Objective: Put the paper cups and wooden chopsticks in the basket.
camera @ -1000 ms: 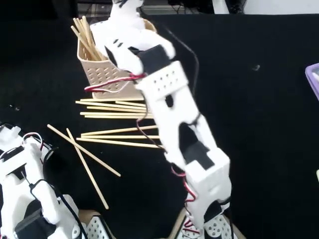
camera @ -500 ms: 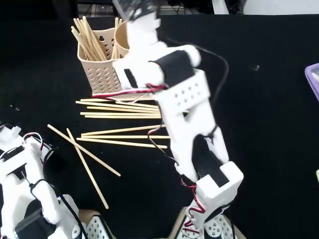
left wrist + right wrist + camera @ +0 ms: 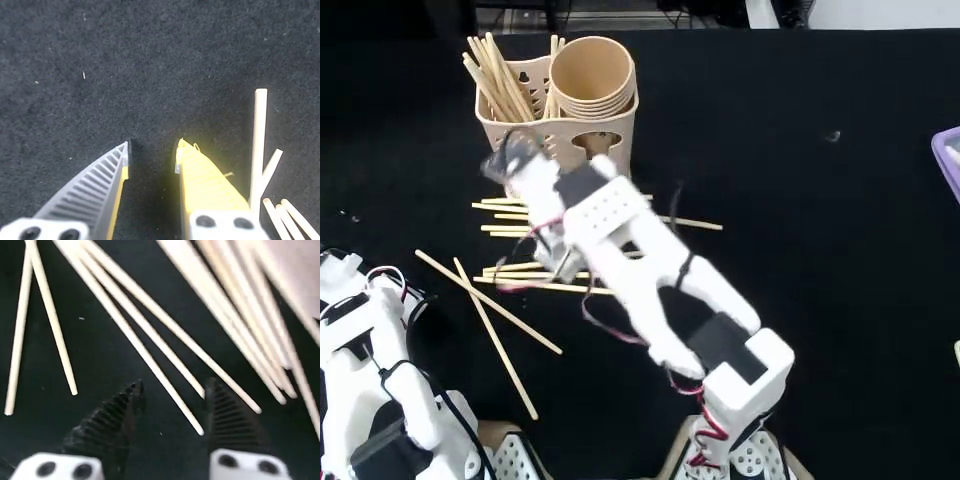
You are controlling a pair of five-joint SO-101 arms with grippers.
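A second ago the right arm (image 3: 650,290) was reaching over the basket (image 3: 555,140). Now it has swung down in front of the basket. The paper cups (image 3: 592,72) sit nested in 1 compartment, and a bundle of standing chopsticks (image 3: 492,72) fills the other. The cups look done, I'd say. What remains is the loose chopsticks (image 3: 535,285) scattered on the black table (image 3: 840,250) in front of the basket. The right wrist view settles what the high view blurs: the right gripper (image 3: 172,390) is spread wide and empty above several sticks. The left wrist view shows the left gripper (image 3: 151,145), well apart from the basket, parted and holding nothing.
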